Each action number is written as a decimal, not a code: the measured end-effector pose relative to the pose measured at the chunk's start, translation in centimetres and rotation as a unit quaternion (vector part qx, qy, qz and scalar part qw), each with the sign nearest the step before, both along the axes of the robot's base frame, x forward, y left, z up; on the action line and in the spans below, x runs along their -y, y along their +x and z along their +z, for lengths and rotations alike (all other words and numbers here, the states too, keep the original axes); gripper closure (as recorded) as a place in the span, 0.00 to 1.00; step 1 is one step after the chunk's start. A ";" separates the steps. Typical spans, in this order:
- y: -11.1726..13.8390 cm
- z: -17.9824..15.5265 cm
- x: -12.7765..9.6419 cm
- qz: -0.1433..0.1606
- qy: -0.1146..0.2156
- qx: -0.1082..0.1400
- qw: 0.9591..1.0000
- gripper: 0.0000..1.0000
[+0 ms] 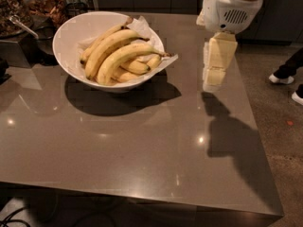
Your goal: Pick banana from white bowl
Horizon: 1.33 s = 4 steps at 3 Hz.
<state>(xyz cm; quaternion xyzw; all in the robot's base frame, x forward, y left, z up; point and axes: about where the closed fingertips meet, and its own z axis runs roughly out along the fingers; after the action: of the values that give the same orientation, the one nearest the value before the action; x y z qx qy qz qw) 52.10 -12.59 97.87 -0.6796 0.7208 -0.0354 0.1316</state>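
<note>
- Camera view, nearest first: the grey worktop (118, 150) lies bare in front of the white bowl (64, 41), apart from the bowl's shadow and the arm's shadow (232, 141), which falls in front of and to the right of the bowl.
- To the right of the bowl, well apart from it, the hand (212, 84) hangs pointing down above the worktop with nothing in it. Whether it is apart or together I cannot tell. Its place outside the rim suggests the reach is not yet made: it has to travel left over the bowl before it descends.
- The bowl sits toward the far left of the worktop, its slanted rim lower on the near side, so the fruit is open to a reach from above.
- Inside the bowl the banana (123, 56) lies on top at the near side of the pile, curving up to the right, its thin stem pointing to the bowl's right rim. Being uppermost, it looks the easiest to take.
- Two longer bananas (111, 41) lie just behind it and short bananas (135, 66) are tucked under it, so a wide grasp could catch them.
- White paper (165, 60) lines the bowl and spills over its right rim.
- Behind and left of the bowl stand dark containers (42, 6).
</note>
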 end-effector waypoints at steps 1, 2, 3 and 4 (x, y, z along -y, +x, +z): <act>2.9 -0.7 -3.3 0.011 -0.007 -0.002 1.000 0.00; 5.6 -1.8 -5.9 0.020 -0.019 -0.010 1.000 0.00; 7.6 -2.4 -8.1 0.030 -0.029 -0.013 0.999 0.07; 8.4 -3.1 -10.3 0.048 -0.037 -0.015 0.998 0.19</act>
<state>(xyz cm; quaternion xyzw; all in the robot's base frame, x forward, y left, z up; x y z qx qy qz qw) 60.50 -2.25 94.79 -0.7183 0.6875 -0.0450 0.0970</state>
